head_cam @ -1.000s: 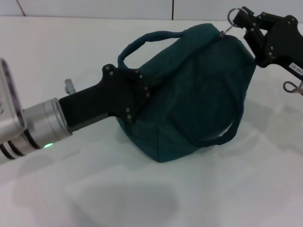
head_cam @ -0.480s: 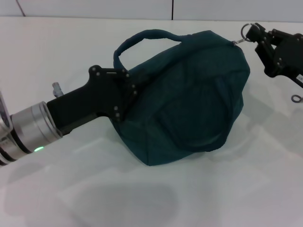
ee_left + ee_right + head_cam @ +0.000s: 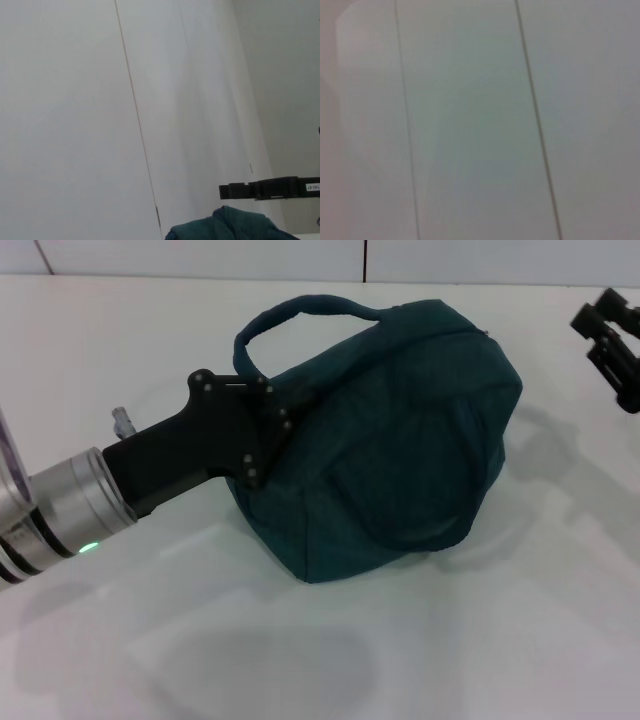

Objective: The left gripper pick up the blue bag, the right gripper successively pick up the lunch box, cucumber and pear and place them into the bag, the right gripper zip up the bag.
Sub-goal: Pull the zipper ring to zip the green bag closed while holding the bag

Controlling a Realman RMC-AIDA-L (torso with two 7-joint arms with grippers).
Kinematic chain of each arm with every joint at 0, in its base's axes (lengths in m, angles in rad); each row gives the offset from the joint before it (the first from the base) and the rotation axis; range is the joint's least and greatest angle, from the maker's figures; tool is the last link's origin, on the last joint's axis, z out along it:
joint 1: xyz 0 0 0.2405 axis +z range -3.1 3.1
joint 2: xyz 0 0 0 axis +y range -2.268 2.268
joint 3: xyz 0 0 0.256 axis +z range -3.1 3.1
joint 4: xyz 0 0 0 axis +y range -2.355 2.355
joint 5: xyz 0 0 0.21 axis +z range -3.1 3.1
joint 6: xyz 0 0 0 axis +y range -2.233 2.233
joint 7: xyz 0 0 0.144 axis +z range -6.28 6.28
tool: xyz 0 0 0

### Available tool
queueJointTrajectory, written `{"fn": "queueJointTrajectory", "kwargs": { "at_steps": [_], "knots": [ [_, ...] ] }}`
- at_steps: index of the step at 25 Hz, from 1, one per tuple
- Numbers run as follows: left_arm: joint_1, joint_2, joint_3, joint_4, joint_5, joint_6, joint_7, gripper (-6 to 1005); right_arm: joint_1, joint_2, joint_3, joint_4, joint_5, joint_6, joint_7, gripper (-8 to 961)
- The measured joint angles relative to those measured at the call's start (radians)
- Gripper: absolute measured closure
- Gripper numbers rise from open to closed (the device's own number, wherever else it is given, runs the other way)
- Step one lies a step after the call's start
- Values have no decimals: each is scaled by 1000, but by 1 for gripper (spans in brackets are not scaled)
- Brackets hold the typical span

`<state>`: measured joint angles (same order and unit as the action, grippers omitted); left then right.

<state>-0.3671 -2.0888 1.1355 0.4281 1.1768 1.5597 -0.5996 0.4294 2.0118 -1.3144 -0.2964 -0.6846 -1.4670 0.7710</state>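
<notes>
The blue bag point(image 3: 400, 440) lies on the white table, its top closed, with one loop handle point(image 3: 300, 312) arching over its far left end. My left gripper point(image 3: 268, 425), on the arm with the silver wrist and green light, is shut on the bag's left end. My right gripper point(image 3: 608, 332) hangs at the far right edge of the head view, clear of the bag and holding nothing I can see. The left wrist view catches the bag's top point(image 3: 227, 226) with the right gripper point(image 3: 227, 191) beyond it. The lunch box, cucumber and pear are out of view.
White table point(image 3: 450, 640) stretches in front of and to the right of the bag. A pale panelled wall point(image 3: 200, 255) runs along the back. The right wrist view shows only wall panels.
The right gripper let go of the zipper's silver pull and drew away to the right. The left gripper and bag shifted left, and the bag settled flatter.
</notes>
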Motion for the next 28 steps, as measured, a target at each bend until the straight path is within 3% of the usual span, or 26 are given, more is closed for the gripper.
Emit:
{"fn": "queueJointTrajectory", "kwargs": {
  "at_steps": [7, 12, 19, 28],
  "knots": [
    [-15, -2, 0, -25, -14, -1, 28, 957, -12, -20, 8, -5, -54, 77, -46, 558],
    [-46, -3, 0, -61, -15, -1, 50, 957, 5, -1, -5, -70, -105, 231, -87, 456],
    [-60, -4, 2, -71, -15, -2, 57, 958, 67, 7, -100, -91, -124, 287, -105, 475],
    [-67, -7, -3, -85, -16, 2, 97, 953, 91, 9, -137, -92, -125, 308, -102, 491]
  ]
}}
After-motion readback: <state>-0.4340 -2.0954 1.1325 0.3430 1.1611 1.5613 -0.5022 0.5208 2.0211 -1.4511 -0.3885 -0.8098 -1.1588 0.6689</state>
